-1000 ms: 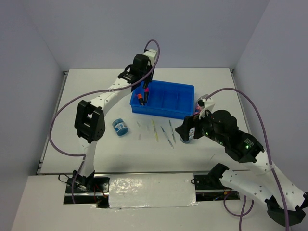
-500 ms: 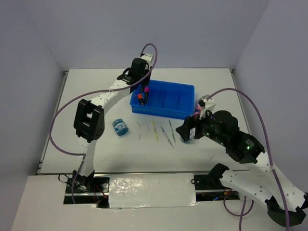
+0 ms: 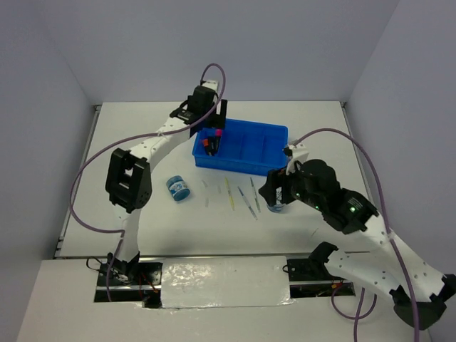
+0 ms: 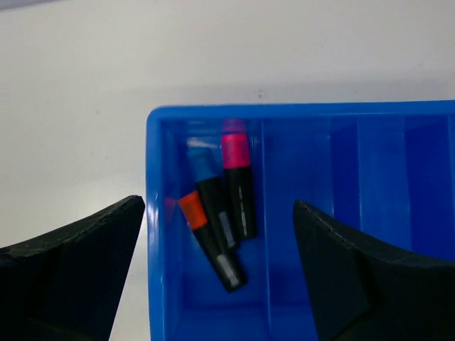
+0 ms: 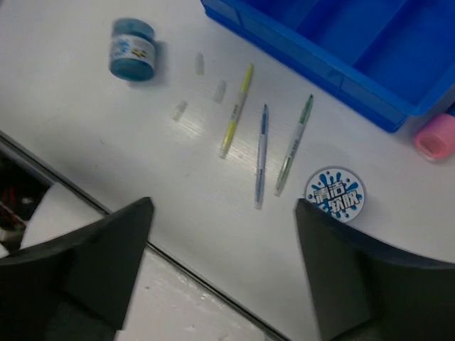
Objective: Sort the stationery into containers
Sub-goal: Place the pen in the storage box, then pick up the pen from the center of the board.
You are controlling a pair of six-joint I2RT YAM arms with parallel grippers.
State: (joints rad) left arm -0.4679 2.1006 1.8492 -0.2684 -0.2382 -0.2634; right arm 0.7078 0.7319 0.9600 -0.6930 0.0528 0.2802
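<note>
Three thin pens lie side by side on the white table (image 3: 128,142): a yellow pen (image 5: 236,110), a blue pen (image 5: 261,155) and a green pen (image 5: 293,144). The right gripper (image 5: 224,206) hangs over them, jaws spread wide, holding nothing. Just beside the green pen a round jar stands upright. A second jar (image 5: 132,49) sits well apart to the left, with small pale bits (image 5: 220,91) between it and the pens. A pink tube (image 5: 435,136) rests just beside the blue tray (image 3: 242,166). Farther back, the left gripper (image 4: 219,213) hovers wide apart and empty above the tray's end compartment, where a pink-capped highlighter (image 4: 240,192), a blue-capped highlighter (image 4: 212,202) and an orange-capped highlighter (image 4: 213,245) lie together.
</note>
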